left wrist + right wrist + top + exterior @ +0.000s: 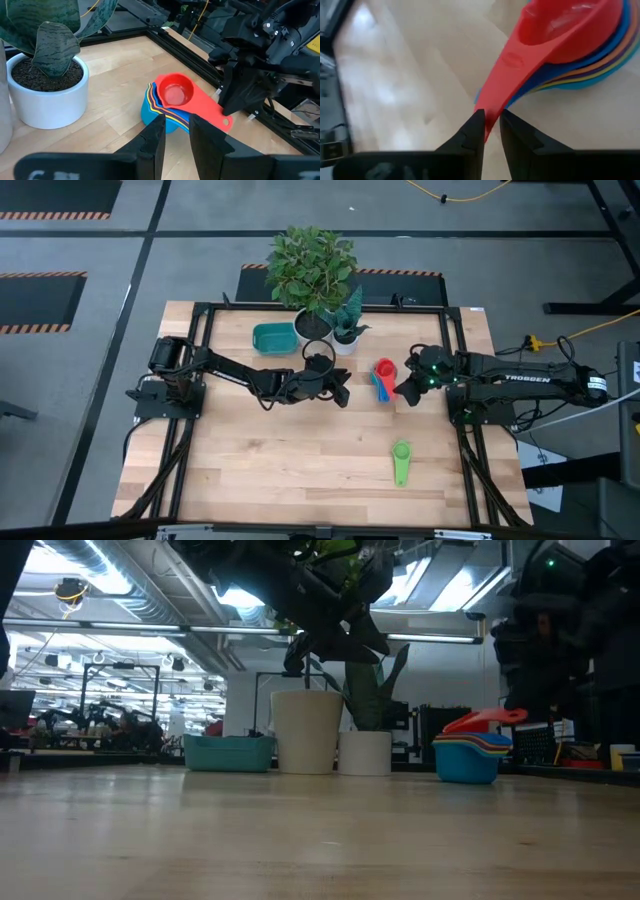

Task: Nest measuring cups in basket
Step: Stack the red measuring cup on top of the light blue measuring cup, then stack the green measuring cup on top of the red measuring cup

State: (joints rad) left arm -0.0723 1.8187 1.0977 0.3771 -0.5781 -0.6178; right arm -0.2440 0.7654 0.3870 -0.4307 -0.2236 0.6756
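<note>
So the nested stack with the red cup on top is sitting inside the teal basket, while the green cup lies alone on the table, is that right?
Not quite: the nested stack stands on the bare table, well apart from the teal basket, as the high view shows. The green cup does lie alone.

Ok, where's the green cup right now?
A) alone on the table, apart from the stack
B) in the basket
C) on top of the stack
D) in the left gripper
A: the green cup lies alone on the table, apart from the stack and basket.
</note>
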